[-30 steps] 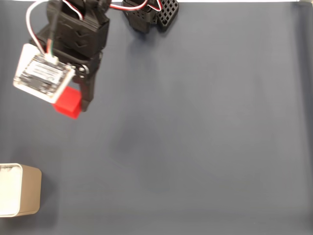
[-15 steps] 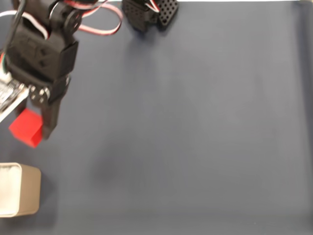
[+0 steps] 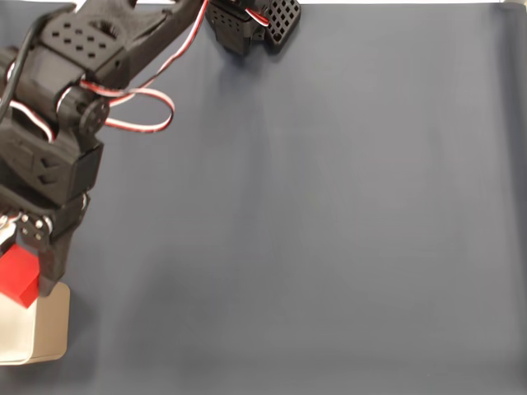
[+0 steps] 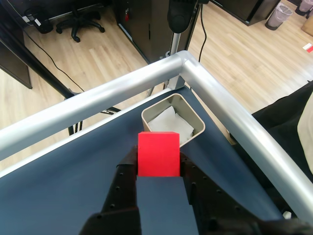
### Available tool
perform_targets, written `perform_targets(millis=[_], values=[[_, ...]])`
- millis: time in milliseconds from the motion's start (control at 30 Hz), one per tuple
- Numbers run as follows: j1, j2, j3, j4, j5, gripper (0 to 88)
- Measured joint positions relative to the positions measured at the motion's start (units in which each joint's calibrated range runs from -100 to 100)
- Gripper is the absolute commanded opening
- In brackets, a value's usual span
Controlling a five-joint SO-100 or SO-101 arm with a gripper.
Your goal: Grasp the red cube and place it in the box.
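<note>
Right, your gripper [image 4: 157, 164] is clamped on the red cube [image 4: 158, 153], fingers tight against its sides. The cube hangs just short of the box [image 4: 173, 120], overlapping its near rim in the fixed view

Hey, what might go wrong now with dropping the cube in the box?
1. In the fixed view the red cube overlaps the box rim and only part of the opening, so releasing now may bounce it off the wall.
2. The box sits at the table corner by the metal rail; a nudge from the claw might shove it.
</note>
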Motion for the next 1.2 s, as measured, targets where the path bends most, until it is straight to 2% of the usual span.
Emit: perform_targets(millis=[400,800,1200], values=[[0.67,11.72,-13.11,-3.66,-0.83,0.0],[3.41,16.67,-16.27,-10.02,-1.07,0.0],[4.15,18.76,-16.91,-10.42,-1.22,0.0]])
